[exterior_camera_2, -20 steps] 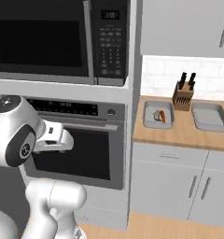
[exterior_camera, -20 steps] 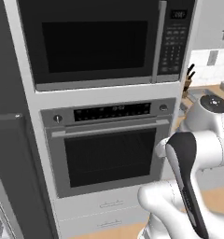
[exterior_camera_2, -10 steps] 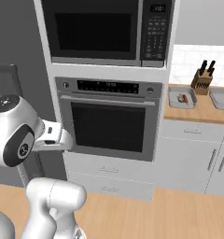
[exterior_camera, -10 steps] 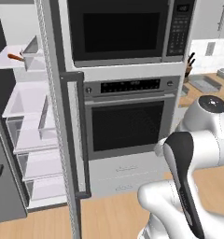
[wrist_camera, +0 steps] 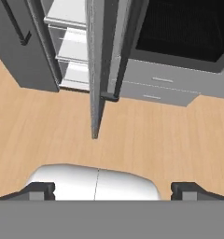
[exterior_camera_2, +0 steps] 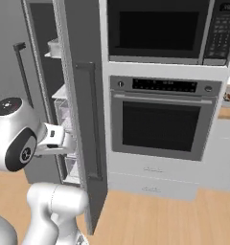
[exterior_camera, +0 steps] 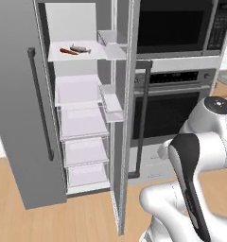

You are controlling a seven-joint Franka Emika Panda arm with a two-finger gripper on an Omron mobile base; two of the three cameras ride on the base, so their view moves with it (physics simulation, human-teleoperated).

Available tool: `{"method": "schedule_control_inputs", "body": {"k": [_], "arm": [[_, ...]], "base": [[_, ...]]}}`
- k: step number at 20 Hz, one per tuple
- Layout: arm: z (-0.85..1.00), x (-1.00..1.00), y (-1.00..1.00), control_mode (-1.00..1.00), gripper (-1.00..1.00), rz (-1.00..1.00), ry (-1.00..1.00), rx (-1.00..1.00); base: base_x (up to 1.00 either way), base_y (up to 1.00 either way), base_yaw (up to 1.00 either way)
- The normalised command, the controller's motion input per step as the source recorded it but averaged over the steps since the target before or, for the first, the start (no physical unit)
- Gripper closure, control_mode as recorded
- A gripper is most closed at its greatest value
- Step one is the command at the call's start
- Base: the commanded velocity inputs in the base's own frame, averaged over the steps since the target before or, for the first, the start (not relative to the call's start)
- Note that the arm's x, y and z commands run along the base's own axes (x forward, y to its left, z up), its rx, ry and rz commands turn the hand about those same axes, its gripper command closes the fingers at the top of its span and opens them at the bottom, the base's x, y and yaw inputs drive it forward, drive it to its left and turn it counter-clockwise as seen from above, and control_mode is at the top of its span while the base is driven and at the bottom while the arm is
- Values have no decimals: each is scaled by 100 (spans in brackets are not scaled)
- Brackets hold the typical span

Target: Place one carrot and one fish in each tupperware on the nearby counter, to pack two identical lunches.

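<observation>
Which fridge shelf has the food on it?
The top shelf of the open fridge: an orange carrot and a grey fish lie there. The lower shelves look bare.

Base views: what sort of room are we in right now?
A home-style kitchen: an open fridge with a carrot and a fish on its top shelf, beside a wall oven under a microwave.

The fridge's top shelf (exterior_camera: 87,54) is white and flat, set high in the open compartment. On it lie a carrot (exterior_camera: 68,51) and a grey fish (exterior_camera: 80,48), close together, the fish at about two o'clock from the carrot. Lower shelves (exterior_camera: 80,90) look bare.
</observation>
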Motion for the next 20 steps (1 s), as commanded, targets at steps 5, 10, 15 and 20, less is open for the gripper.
{"method": "schedule_control_inputs", "body": {"k": [5,10,15,20], "arm": [[0,0,0,100,-100,0,0,0],[0,0,0,100,-100,0,0,0],[0,0,0,100,-100,0,0,0],[0,0,0,100,-100,0,0,0]], "base": [[-14,100,-3],[-15,94,-11],[11,29,-20],[86,-28,-13]]}}
